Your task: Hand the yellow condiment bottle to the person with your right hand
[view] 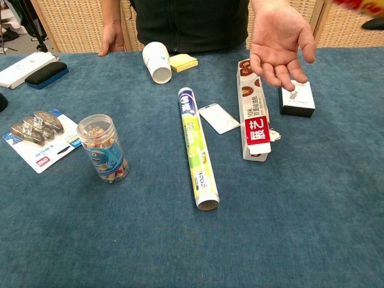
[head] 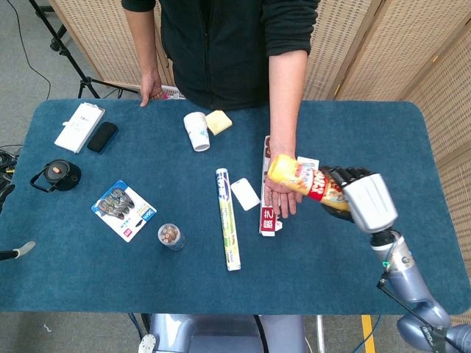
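One yellow condiment bottle [head: 303,179], with a red band, is gripped by the right hand [head: 358,197]; the fingers are wrapped round its base end. The bottle is held tilted, almost on its side, above the table [head: 368,132], its yellow end over the person's open palm [head: 283,187]. Whether bottle and palm touch cannot be told. In the chest view only a blurred red and yellow edge of the bottle is seen at the top right corner.

The left hand is only partly seen, at the left edge of the head view.

One person is counted, standing at the far side of the table; one palm is held out face up, the other hand [head: 151,91] is rested on the far table edge.

On the table are counted:
- one long white and green roll [head: 227,218], lying flat near the middle;
- one red and white carton [head: 269,213], lying just beside the white card [head: 245,194];
- one small white box [view: 297,98], beyond the outstretched palm;
- one paper cup [head: 196,131], on its side;
- one yellow pad of notes [head: 218,121], just beside the cup;
- one clear jar [view: 103,148], upright;
- one blister pack [head: 123,209], flat;
- one black round container [head: 57,175];
- one black case [head: 101,137] touching one white box [head: 79,126].
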`<state>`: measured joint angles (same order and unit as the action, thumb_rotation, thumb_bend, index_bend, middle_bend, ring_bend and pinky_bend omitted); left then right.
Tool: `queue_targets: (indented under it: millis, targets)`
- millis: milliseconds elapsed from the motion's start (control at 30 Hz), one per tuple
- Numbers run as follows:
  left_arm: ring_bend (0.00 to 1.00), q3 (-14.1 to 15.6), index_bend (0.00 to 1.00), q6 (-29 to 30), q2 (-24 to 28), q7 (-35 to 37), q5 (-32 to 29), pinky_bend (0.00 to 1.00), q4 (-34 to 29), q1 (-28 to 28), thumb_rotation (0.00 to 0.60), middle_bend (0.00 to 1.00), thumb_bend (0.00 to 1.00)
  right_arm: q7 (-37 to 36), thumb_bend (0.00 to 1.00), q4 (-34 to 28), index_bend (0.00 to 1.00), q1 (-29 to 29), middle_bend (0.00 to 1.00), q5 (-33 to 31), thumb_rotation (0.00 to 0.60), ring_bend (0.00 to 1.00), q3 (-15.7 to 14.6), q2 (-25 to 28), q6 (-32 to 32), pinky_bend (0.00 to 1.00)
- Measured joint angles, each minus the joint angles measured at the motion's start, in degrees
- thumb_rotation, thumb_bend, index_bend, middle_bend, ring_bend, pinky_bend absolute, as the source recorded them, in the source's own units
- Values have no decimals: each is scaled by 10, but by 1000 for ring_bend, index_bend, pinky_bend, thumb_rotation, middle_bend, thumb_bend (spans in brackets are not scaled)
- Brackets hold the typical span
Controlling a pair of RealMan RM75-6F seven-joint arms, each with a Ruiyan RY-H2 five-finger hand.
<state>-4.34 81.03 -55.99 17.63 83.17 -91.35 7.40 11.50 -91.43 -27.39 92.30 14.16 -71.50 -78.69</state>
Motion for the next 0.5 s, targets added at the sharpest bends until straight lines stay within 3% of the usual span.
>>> queue_targets:
  millis: [333, 400, 433, 500]
  targets:
    - [0, 1, 0, 1, 3, 7, 0, 30, 0, -2, 600, 0, 0, 243, 843, -52, 641, -43, 719, -89, 600, 693, 0, -66, 76, 710]
    - [0, 0, 0, 0, 3, 7, 0, 29, 1, -1, 600, 0, 0, 261, 765, -54, 598, -47, 665, -98, 600, 673, -2, -78, 77, 707]
    - [0, 0, 0, 0, 3, 7, 0, 29, 1, -1, 600, 0, 0, 268, 658, -54, 507, -48, 583, -100, 600, 624, -3, -81, 75, 677]
    - [0, 0, 0, 0, 3, 7, 0, 29, 1, -1, 600, 0, 0, 275, 435, -57, 273, -48, 366, -104, 600, 434, -5, -82, 73, 534]
